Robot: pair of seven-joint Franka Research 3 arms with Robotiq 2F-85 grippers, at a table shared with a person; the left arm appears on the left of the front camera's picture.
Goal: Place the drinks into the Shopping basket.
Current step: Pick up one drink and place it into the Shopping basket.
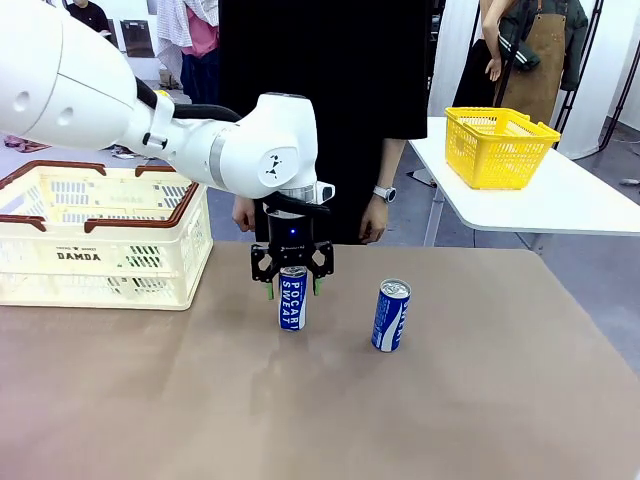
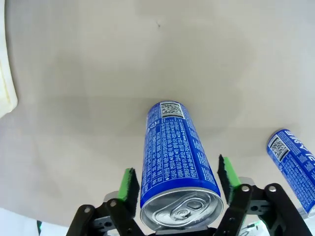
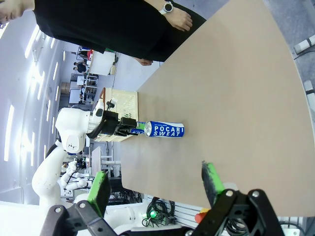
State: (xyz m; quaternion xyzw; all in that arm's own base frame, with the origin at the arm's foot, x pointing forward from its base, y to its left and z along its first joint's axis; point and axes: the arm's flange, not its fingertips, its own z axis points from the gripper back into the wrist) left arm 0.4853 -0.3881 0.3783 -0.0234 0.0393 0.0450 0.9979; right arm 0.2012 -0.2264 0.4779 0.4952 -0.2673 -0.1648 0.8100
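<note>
Left gripper [image 1: 292, 290]: jaws apart astride upright blue-and-white aluminium Pocari Sweat can [image 1: 292, 308], left of twin can [image 1: 391, 316] | right gripper [image 3: 154, 173]: jaws wide apart

Slim blue-and-white aluminium can [image 1: 292, 302], centre: glossy printed metal wall, bare silver metal top with pull tab.
Second blue-and-white aluminium can [image 1: 391, 316], right of it: same glossy metal, silver top.
Brown table covering [image 1: 300, 420]: matt, smooth; paper or cloth, cannot tell.
Large cream-white slotted plastic crate [image 1: 100, 255], far left: moulded, slight sheen; dark brown plastic rim.
Bright yellow mesh basket [image 1: 500, 160], far right: shiny plastic.
White left arm shell [image 1: 60, 90]: glossy, smooth.
Left gripper [image 2: 177, 184]: matt black body, green rubbery pads [image 2: 129, 187].
</note>
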